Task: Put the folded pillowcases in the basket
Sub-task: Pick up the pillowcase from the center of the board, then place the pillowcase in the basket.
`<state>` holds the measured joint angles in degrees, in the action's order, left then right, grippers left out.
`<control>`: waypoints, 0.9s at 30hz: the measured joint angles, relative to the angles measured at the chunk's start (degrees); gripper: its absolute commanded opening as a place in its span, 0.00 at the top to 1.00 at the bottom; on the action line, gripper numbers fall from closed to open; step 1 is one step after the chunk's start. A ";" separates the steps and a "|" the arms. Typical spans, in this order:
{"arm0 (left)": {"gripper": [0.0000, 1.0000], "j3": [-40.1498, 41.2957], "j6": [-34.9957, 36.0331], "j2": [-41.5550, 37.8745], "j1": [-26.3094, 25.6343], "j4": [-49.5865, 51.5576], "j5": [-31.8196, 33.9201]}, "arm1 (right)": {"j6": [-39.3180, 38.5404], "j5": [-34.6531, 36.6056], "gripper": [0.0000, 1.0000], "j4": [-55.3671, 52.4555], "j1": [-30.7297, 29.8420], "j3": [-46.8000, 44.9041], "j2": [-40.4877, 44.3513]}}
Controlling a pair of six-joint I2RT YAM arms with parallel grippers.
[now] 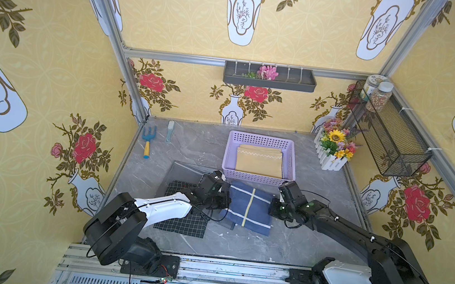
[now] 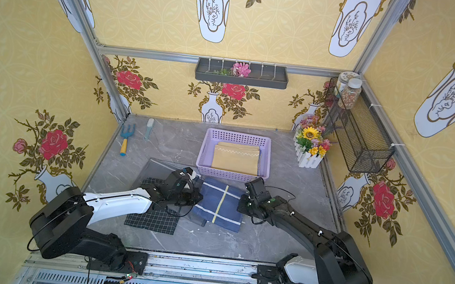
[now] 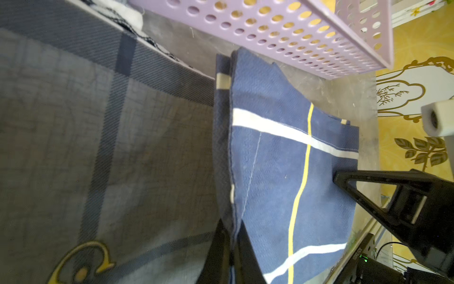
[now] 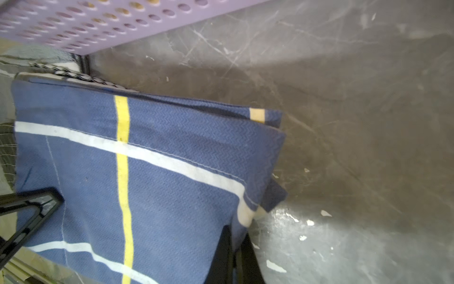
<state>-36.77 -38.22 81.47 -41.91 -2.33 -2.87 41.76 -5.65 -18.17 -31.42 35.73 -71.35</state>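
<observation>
Yellow rose-papered walls enclose a grey marble counter (image 1: 237,246). The blue striped pillowcase (image 1: 249,209) is just in front of the lilac basket (image 1: 257,178), outside it. The basket holds a yellow cloth (image 1: 258,163). The left fingers (image 3: 217,255) and right fingers (image 4: 221,258) are clamped on the pillowcase's opposite edges. A checked cloth (image 1: 182,222) lies partly hidden under the left arm.

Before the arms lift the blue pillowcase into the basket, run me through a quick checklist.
1. Left tool shut on the pillowcase edge: ok.
2. Right tool shut on the opposite edge: ok.
3. Pillowcase folded: ok, layers slightly offset.
4. Basket upright, just beyond the pillowcase: ok.
5. Basket empty: not ok, a yellow cloth lies inside.
6. Left tool free of the grey cloth beside it: ok.
</observation>
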 measured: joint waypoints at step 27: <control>1.00 -7.28 0.57 -10.56 -0.46 2.21 3.17 | -1.57 4.46 1.00 -7.54 -0.09 10.25 12.52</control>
<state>-44.05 -37.65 70.91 -42.37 -0.12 0.30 40.18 -1.19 -25.71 -31.51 45.98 -58.83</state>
